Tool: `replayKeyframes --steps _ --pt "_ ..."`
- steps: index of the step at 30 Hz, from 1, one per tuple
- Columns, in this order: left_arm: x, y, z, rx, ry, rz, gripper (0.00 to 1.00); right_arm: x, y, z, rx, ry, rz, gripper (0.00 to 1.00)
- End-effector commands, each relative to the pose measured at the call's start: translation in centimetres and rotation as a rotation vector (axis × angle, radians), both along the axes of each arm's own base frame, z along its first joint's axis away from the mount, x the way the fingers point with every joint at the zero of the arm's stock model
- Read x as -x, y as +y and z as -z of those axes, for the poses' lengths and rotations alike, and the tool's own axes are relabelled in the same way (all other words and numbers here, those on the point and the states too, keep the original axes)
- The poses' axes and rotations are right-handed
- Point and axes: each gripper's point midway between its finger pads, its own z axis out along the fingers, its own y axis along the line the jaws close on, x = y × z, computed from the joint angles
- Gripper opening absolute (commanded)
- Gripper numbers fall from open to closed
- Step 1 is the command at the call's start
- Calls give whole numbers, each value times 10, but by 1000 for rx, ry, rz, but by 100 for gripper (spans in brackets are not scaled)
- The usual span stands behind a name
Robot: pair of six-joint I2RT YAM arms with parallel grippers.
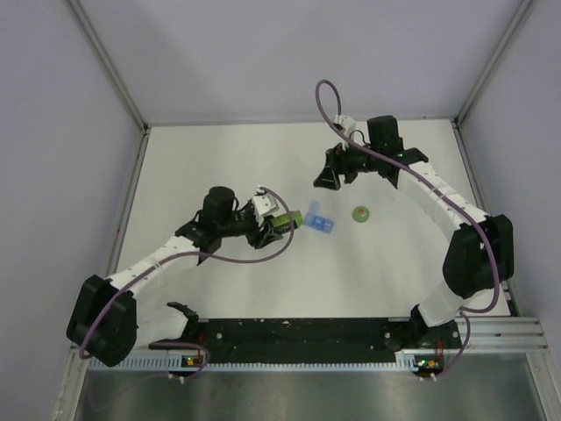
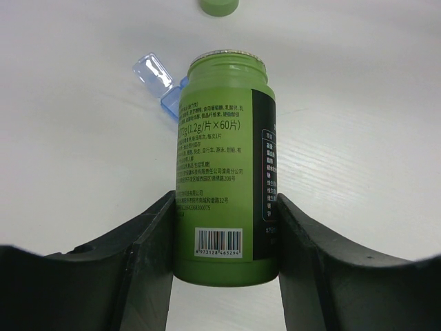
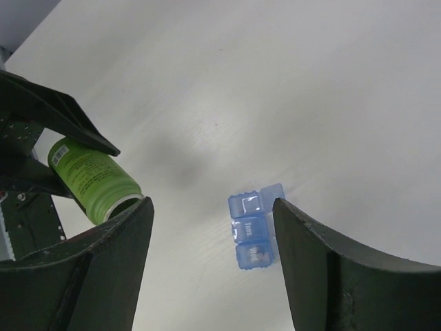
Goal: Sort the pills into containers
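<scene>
My left gripper (image 1: 273,224) is shut on an uncapped green pill bottle (image 1: 282,220), held tilted with its mouth towards the pill box; in the left wrist view the bottle (image 2: 224,158) fills the gap between my fingers (image 2: 155,234). The translucent blue pill box (image 1: 319,219) lies on the table just beyond the bottle's mouth, with three compartments and one end lid open (image 2: 153,71). My right gripper (image 1: 325,180) is open and empty, hovering behind the box; through it I see the box (image 3: 251,229) and the bottle (image 3: 91,181). No loose pills are visible.
The bottle's green cap (image 1: 360,213) lies on the white table (image 1: 219,158) right of the pill box, and shows at the top of the left wrist view (image 2: 219,5). Grey walls enclose the table on three sides. The arm bases stand at the near edge.
</scene>
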Motion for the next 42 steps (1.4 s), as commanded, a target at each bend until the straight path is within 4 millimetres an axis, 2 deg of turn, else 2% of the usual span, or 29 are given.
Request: replayKeyframes --steps 1,8,13,18,28,34,42 --pt "-20 -8 -12 39 -78 -8 0 -29 -6 18 75 -57 63 68" --pt "-38 -19 2 37 -38 -16 0 -44 -12 56 131 -54 103 65" --pt "-55 -25 11 17 -20 -36 0 -39 -12 67 125 -44 92 65" --pt "-68 -27 18 -2 -5 -59 0 -35 -18 66 83 -39 90 64" --pt "-84 -31 32 -64 66 -84 0 -38 -44 53 36 -45 136 64" --pt "-85 -30 38 -119 97 -92 0 -40 -51 44 18 -61 152 64" --pt "-78 -28 48 -190 138 -90 0 -40 -52 45 16 -58 151 64"
